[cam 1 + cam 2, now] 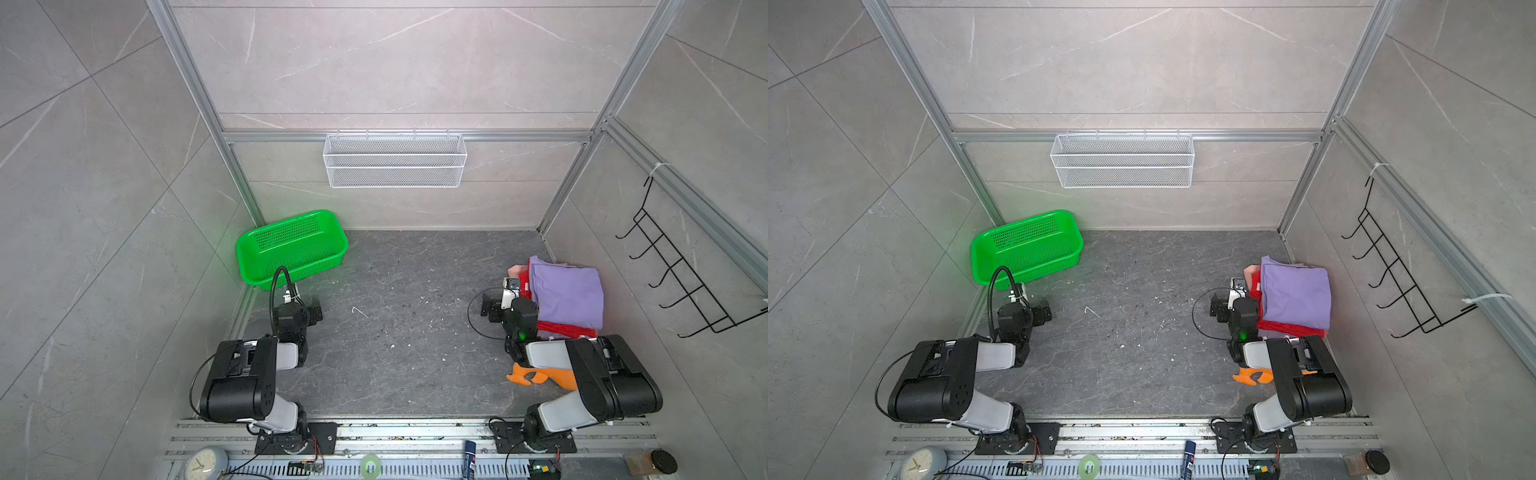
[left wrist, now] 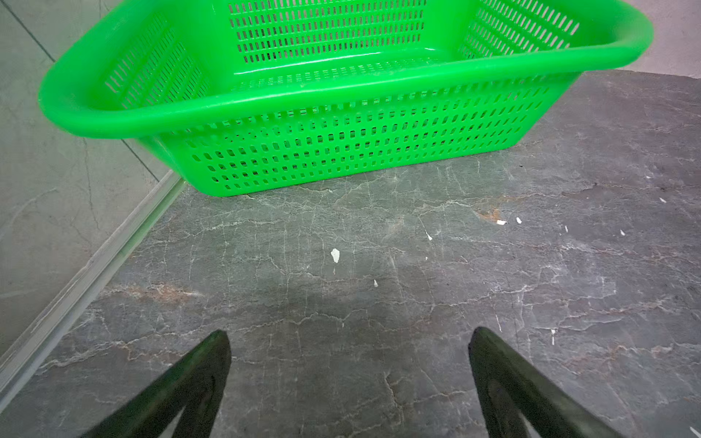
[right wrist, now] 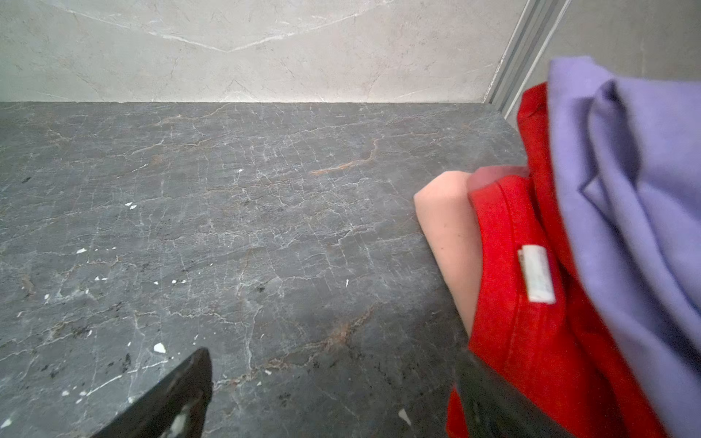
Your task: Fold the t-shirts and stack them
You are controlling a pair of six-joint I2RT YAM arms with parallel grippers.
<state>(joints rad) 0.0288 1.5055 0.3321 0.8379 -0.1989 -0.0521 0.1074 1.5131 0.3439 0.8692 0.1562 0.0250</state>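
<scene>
A folded stack of t-shirts lies at the right side of the dark table in both top views. A lavender t-shirt (image 1: 567,297) (image 1: 1296,297) is on top, a red one (image 1: 565,329) (image 1: 1291,329) under it, and a pink one (image 1: 517,272) peeks out at the back left. The right wrist view shows lavender (image 3: 637,189), red (image 3: 531,322) and pink (image 3: 451,242) layers. My right gripper (image 1: 490,306) (image 3: 333,360) is open and empty, one finger beside the red shirt's edge. My left gripper (image 1: 314,311) (image 2: 349,341) is open over bare table, far from the shirts.
A green perforated basket (image 1: 291,249) (image 2: 341,98) stands empty at the back left, just ahead of the left gripper. An orange plush toy (image 1: 536,376) lies under the right arm. On the back wall hangs a white wire basket (image 1: 395,160), on the right wall a black hook rack (image 1: 681,282).
</scene>
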